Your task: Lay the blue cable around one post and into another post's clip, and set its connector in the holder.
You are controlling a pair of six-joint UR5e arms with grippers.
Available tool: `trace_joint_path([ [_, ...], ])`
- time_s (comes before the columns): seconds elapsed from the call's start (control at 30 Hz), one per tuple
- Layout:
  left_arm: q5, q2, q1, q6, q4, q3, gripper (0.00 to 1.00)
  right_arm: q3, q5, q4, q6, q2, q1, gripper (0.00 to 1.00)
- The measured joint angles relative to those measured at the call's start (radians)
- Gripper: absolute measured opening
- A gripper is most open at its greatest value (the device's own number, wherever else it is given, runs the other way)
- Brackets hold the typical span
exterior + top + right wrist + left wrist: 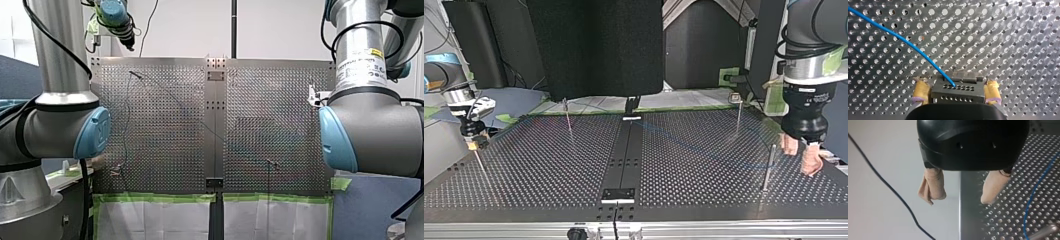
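Note:
In the right wrist view the blue cable [905, 41] runs over the perforated plate into a dark connector block [958, 91]. My right gripper [956, 82] stands open, its yellow pads [921, 91] close beside the block on either side. In the top view this gripper [473, 142] is at the table's left edge. My left gripper [801, 160] hangs open at the top view's right, next to a thin post [768, 167]. Nothing is between its beige pads [931, 186], which hover over the table's edge. The cable [1033, 195] curves beside it.
Two more thin posts [568, 117] [739, 112] stand further back on the perforated table [549, 170]. A dark centre strip [624, 160] with small brackets divides the table. Green tape [160, 197] lines its near edge in the front view.

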Motion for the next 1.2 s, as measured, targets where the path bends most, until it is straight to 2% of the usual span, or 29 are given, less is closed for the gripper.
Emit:
trace_joint_path([
  [0.3,-0.001,0.000,-0.004,0.073,-0.008,-0.004,1.00,0.000,0.000,0.000,0.000,0.000,0.000,0.99],
  [0.63,-0.004,-0.004,-0.006,0.162,0.023,-0.078,1.00,0.000,-0.001,0.000,0.000,0.000,0.000,0.99],
  [0.83,-0.028,-0.008,-0.008,0.175,0.026,-0.092,1.00,0.000,-0.001,0.002,0.000,0.000,0.000,0.99],
  [1.2,-0.032,-0.006,-0.009,0.160,0.047,-0.122,1.00,0.000,-0.001,0.003,0.000,0.000,0.002,0.99],
])
